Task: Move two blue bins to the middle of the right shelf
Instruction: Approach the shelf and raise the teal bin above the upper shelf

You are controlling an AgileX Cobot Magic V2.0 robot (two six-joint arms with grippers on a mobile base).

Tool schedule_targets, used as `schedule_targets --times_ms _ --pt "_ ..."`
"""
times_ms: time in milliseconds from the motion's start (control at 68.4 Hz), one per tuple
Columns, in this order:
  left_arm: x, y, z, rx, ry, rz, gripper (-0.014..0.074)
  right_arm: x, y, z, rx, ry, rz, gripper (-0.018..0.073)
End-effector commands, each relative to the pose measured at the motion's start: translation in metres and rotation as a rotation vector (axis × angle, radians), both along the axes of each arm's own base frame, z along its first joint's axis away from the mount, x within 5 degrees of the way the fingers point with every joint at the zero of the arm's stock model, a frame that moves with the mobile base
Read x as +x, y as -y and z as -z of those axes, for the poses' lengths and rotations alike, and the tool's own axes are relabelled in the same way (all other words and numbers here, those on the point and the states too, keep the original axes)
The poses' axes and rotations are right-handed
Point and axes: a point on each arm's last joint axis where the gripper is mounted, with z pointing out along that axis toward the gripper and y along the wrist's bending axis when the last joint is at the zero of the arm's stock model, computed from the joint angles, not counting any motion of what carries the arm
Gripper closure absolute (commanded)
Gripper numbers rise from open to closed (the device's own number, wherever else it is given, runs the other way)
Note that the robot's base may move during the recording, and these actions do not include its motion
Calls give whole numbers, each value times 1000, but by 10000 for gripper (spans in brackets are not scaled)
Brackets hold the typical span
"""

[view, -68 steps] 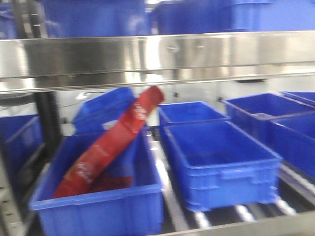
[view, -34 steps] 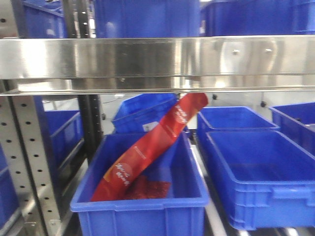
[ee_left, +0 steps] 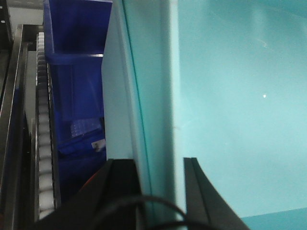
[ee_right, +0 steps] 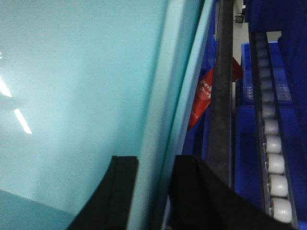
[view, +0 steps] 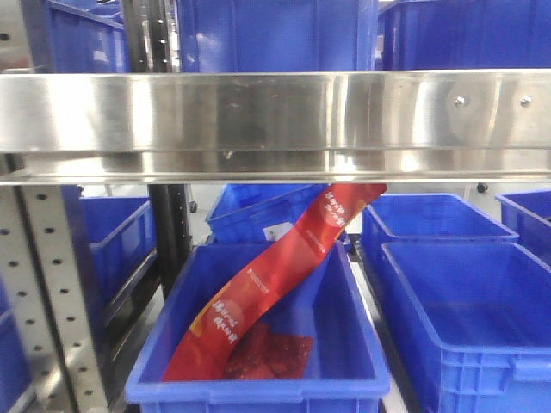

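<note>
Both my left gripper (ee_left: 160, 167) and right gripper (ee_right: 156, 165) clamp opposite walls of a bin (ee_left: 230, 105), carried before the shelf rail (view: 275, 116); judged mid-transport, the next move must align it with the right middle level.

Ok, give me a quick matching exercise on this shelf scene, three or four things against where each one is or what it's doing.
Things:
1. red packet
2. steel shelf beam
3. left gripper
4. roller track

Places or states:
A. clamped on a pale teal bin wall
B. leaning diagonally in the front blue bin
C. running across above the bins
D. beside the bin, right wrist view

Pairs: 1-B, 2-C, 3-A, 4-D
</note>
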Motion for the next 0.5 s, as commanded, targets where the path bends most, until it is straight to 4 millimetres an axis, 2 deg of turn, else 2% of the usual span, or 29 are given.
schedule_targets --times_ms 0,482 --pt "-11 -3 -25 -125 121 9 707 0 2 -9 -3 82 6 715" --pt "-11 -3 -25 -125 121 9 707 0 2 -9 -3 82 6 715"
